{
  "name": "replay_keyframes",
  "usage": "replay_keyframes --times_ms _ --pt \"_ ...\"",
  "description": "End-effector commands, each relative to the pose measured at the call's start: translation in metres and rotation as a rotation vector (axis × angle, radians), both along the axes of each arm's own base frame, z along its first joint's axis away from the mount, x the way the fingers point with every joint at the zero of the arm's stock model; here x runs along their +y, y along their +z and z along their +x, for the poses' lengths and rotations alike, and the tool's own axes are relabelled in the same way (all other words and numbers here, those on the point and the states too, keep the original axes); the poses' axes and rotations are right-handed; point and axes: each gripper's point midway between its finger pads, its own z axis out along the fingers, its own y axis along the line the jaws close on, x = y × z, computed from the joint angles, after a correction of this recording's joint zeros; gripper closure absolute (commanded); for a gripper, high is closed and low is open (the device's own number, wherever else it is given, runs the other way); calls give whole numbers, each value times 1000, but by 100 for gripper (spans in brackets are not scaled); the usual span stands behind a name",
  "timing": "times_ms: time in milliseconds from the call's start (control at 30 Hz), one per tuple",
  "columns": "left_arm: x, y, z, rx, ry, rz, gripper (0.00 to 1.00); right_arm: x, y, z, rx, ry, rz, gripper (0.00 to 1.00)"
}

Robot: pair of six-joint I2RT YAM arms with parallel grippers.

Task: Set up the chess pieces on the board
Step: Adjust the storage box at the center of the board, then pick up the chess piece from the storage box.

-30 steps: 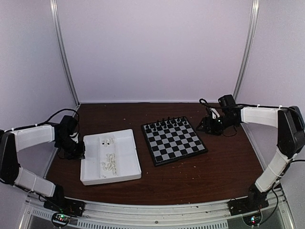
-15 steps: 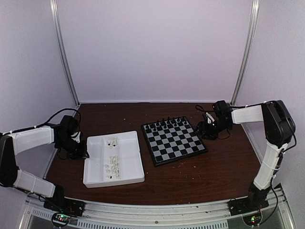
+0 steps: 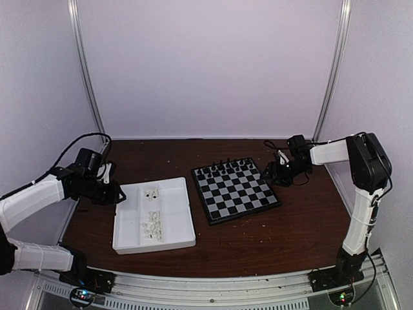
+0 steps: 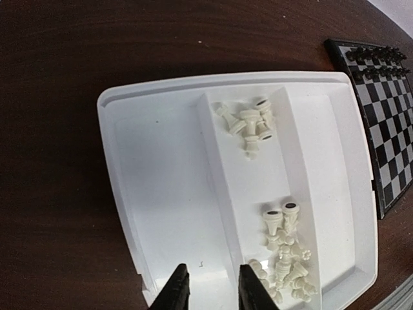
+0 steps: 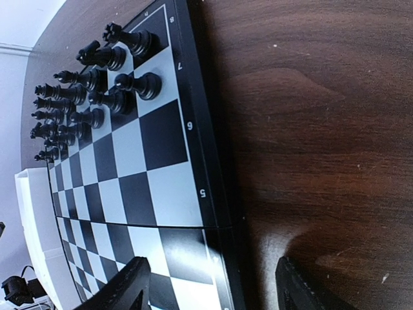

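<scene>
left gripper (image 4: pixel 208 287): narrowly parted, empty, at tray (image 4: pixel 145 181) left edge
right gripper (image 5: pixel 210 284): wide, empty, straddling board (image 5: pixel 164 139) right edge
chess pieces (image 4: pixel 284 248): tray's middle compartment

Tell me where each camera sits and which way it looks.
Top external: above, behind the bases, looking down on the table; left arm, right arm show.
Left wrist: above the tray, looking down on the chess pieces; left gripper at bottom.
Right wrist: low beside the board, facing the black chessmen; right gripper at bottom.
Both wrist views share board and tray.
</scene>
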Motion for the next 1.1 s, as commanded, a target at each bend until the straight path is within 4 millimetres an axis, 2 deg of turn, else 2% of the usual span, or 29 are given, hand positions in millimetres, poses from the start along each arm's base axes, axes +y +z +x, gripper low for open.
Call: replay_keyframes --times_ms 0,200,333,500,700,1067 --pt "-35 22 12 -111 -135 -41 73 10 -6 -5 31 27 19 30" --pt "-75 8 1 -70 -203 -54 74 18 -11 -12 47 53 19 30" --pt "-88 -5 -9 -39 -243 23 74 18 -12 -14 49 56 15 30" --pt "-89 -18 -17 5 -255 89 74 18 -10 -14 45 58 7 31" --pt "-75 -35 -16 55 -237 234 77 16 -6 -13 34 55 -1 30" --pt "-85 -59 -25 126 -297 296 81 13 -7 -15 36 53 -19 30"
